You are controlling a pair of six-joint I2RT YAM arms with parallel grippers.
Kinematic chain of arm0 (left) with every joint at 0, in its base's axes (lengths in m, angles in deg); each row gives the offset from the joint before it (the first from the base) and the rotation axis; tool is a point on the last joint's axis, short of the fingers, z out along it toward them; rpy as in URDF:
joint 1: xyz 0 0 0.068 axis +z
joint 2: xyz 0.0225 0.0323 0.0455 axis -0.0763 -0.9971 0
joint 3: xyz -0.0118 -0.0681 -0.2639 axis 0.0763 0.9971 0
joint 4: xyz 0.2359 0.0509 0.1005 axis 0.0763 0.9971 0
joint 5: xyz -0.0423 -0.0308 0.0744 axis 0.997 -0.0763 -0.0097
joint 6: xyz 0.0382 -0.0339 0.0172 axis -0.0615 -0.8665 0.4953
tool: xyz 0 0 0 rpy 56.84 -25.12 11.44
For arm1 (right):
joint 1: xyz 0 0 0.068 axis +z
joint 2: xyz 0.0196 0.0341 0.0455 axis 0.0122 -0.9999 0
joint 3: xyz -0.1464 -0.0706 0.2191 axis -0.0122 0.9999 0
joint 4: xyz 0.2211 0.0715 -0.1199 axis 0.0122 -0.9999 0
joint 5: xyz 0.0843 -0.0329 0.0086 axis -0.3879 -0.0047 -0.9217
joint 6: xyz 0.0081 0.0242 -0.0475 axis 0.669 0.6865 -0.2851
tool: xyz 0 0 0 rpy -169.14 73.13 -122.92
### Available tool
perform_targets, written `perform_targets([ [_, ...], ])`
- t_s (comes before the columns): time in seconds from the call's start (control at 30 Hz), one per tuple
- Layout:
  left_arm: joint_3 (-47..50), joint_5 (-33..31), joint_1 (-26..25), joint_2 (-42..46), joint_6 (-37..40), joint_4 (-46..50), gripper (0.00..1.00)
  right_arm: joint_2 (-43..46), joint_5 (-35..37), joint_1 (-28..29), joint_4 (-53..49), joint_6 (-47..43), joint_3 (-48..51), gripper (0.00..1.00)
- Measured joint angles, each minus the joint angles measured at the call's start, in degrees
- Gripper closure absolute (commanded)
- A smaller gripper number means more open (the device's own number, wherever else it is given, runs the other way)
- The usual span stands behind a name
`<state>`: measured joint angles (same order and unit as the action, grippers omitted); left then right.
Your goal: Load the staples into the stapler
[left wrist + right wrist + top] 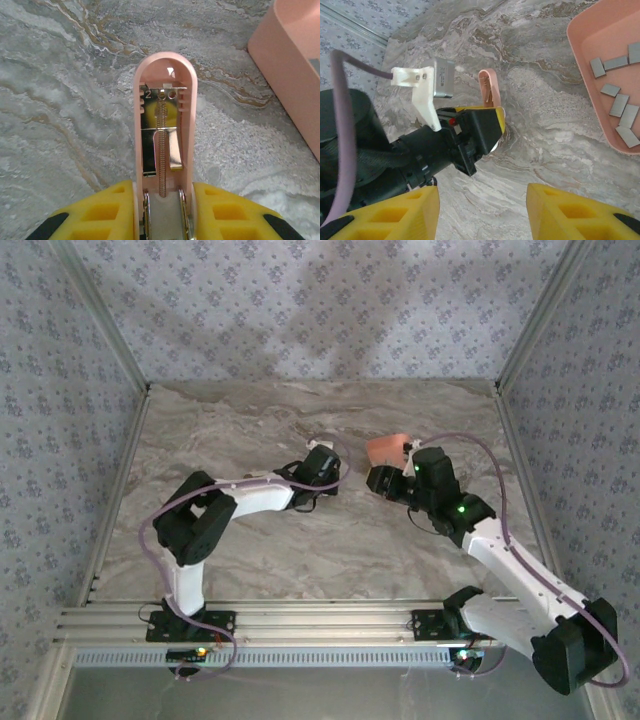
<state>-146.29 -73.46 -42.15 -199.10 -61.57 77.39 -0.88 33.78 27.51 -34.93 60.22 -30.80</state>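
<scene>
- Left gripper [162, 212]: clenched on the stapler [162, 115], which has its pink top swung open and its spring exposed, above the marble table [60, 100].
- Right gripper [482, 210]: jaws apart, empty, facing the left gripper, whose black body hides the stapler's base.
- Salmon tray [582, 75]: just right of the stapler, holding loose staples [619, 104].

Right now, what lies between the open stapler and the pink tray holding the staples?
Nothing. Only bare marble tabletop separates the stapler from the tray. The left wrist view shows this, and the right wrist view agrees.
</scene>
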Motion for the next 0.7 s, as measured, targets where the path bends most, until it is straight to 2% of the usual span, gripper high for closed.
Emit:
perform_targets([
  [0.27,-2.0,-0.5,-0.8,-3.7,-1.6,-0.4,0.81,1.7,0.6,-0.3,-0.1,0.0,1.0,0.50],
  [0.43,-2.1,-1.8,-0.9,-4.1,-2.1,-0.5,0.78,2.9,0.6,-0.6,0.0,0.0,1.5,0.50],
  [0.63,-2.1,-2.7,-1.0,-4.3,-2.8,-0.6,0.66,3.4,0.7,-1.1,-0.1,0.0,1.9,0.50],
  [0.7,-2.1,-2.7,-1.2,-4.6,-3.1,-0.8,0.59,3.4,0.6,-1.2,-0.1,0.0,2.0,0.50],
])
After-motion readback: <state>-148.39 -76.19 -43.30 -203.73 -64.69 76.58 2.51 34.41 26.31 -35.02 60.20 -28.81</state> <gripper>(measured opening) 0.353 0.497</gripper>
